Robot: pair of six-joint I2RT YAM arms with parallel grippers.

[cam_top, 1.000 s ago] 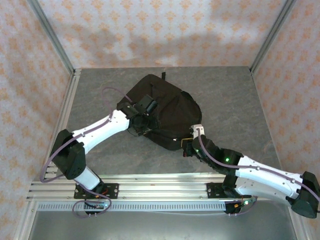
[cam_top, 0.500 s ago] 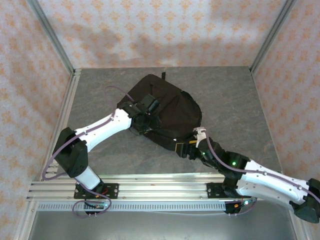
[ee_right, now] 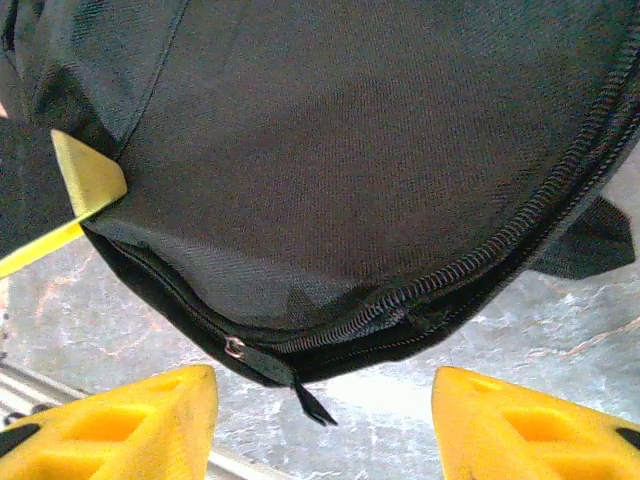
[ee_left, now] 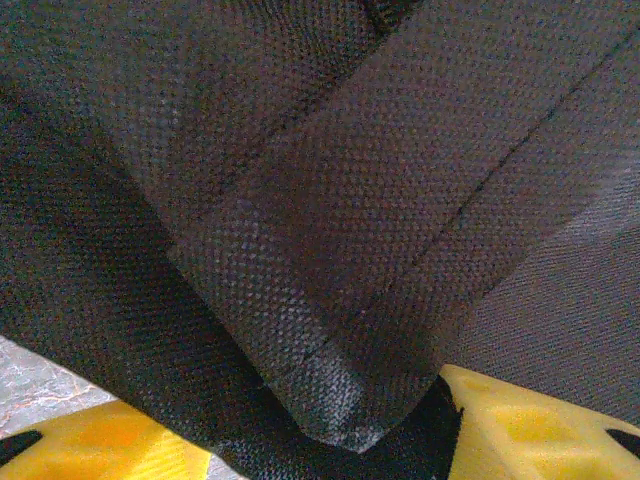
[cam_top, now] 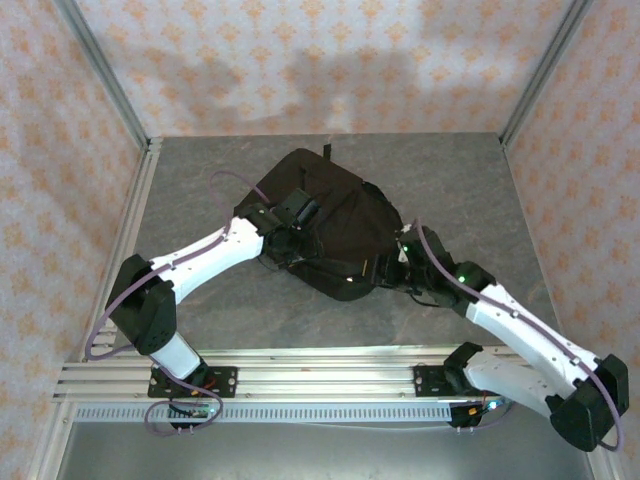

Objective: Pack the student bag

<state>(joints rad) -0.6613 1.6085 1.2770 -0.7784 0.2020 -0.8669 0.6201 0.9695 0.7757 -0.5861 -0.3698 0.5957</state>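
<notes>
A grey, stone-veined tabletop (cam_top: 200,170) forms the floor of a small booth. Behind its far edge stands a back wall (cam_top: 320,50) papered in pale pink with a repeating orange motif, and soft, broad shadows (cam_top: 330,85) lie across it. The same paper covers the left wall (cam_top: 50,200) and the right wall (cam_top: 590,200) beside the tabletop. Slanting aluminium posts (cam_top: 100,70) rise from the tabletop's two far corners. A ribbed metal rail (cam_top: 135,215) runs along its left edge. Along its near edge lie parallel aluminium rails (cam_top: 320,375), then a slotted strip (cam_top: 320,411), then a plain metal sheet (cam_top: 300,450). The light is even and diffuse.
</notes>
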